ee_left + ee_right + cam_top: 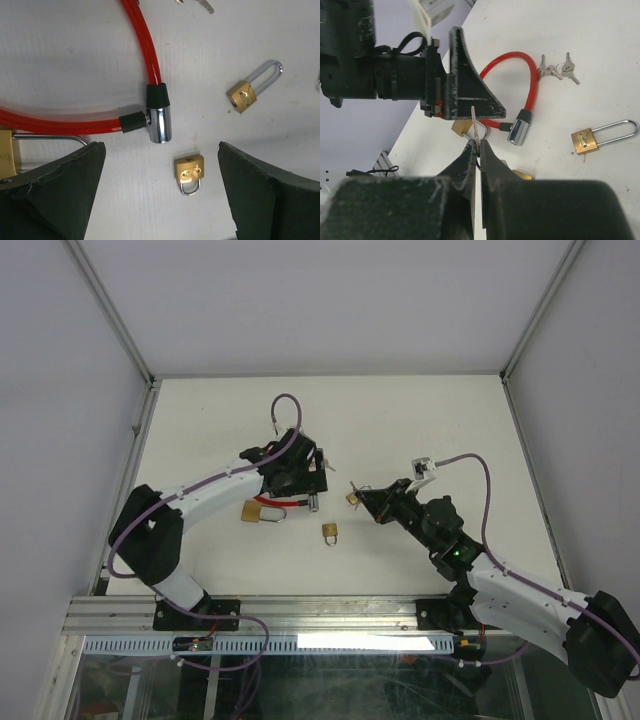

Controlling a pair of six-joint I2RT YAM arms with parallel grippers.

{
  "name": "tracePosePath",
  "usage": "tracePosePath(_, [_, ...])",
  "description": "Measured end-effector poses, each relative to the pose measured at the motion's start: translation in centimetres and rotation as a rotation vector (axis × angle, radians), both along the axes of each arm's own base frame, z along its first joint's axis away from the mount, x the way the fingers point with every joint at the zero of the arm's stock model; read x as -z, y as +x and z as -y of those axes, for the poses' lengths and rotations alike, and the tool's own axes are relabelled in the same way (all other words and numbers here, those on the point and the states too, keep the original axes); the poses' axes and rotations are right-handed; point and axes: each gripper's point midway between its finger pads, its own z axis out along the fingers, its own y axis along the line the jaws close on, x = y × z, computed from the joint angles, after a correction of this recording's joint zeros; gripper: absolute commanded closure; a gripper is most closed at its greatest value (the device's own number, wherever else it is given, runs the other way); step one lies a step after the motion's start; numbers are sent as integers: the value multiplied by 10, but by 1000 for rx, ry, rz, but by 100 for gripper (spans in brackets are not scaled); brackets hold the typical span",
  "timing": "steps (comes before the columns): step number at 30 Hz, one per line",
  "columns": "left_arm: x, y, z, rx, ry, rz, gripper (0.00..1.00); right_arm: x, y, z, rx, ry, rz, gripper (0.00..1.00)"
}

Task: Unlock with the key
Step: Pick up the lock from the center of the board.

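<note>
Brass small padlock lay flat between the arms, nearer the bases than the right gripper, which clenched the key; left gripper gaped empty.

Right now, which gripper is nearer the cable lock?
Left. The left gripper hangs open above the cable lock; right gripper, shut on a key, sits off to its right.
</note>
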Motion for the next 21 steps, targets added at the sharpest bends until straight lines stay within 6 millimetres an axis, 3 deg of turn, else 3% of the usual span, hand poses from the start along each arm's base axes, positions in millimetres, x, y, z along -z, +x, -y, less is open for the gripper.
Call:
tracePosePath(9, [44, 21, 6, 20, 208, -85, 14, 8, 2, 6, 23, -47, 2, 100])
tracePosePath(21, [63, 42, 19, 68, 289, -111, 32, 17, 3, 10, 39, -79, -4, 100])
